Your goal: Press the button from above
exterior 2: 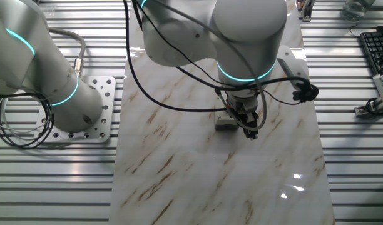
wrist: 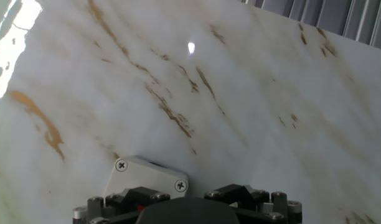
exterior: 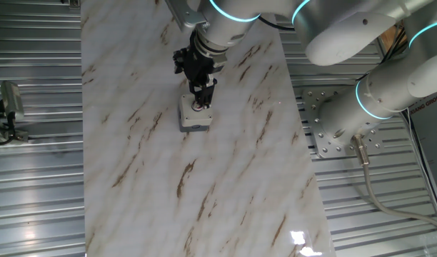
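The light-grey square box sits on the marble tabletop, toward its far middle. My gripper points straight down over the box top; I cannot tell if its tips touch it or how far above it they are. The fingers cover the red button in this view. In the other fixed view the gripper hangs beside and in front of the box. In the hand view the box corner with two screws shows, and a thin sliver of the red button peeks out under the hand. The hand view shows a gap between the fingertips.
The marble slab lies on a ribbed metal bench. The arm's base stands on a perforated plate to the right. A small camera mount stands at the left. A keyboard lies at the far right in the other fixed view.
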You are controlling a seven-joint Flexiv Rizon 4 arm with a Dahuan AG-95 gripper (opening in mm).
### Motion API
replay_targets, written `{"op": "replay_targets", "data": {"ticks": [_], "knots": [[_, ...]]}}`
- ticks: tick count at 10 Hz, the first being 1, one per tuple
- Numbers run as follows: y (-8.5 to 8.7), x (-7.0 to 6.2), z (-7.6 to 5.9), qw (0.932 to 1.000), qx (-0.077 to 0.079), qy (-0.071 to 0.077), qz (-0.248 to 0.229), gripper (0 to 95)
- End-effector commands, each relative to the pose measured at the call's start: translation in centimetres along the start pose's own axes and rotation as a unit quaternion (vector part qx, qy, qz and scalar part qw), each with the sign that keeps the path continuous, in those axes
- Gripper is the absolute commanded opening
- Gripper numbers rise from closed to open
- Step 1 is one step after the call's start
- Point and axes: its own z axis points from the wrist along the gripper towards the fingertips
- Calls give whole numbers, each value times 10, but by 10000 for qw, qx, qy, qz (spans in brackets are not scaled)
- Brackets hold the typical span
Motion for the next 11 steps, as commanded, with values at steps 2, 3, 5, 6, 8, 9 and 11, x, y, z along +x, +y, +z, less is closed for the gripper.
{"op": "replay_targets", "data": {"ticks": [2,3,5,6,8,9,11], "knots": [[0,0,0,10000,1,-5,-37,950],[0,0,1,10000,3,-4,-39,950],[-2,0,3,10000,10,-25,-64,950],[-2,0,4,10000,15,-22,-93,950],[-3,1,4,9999,29,13,-107,950],[-3,2,3,9999,22,26,-108,950],[-3,3,2,9999,17,51,-118,950]]}}
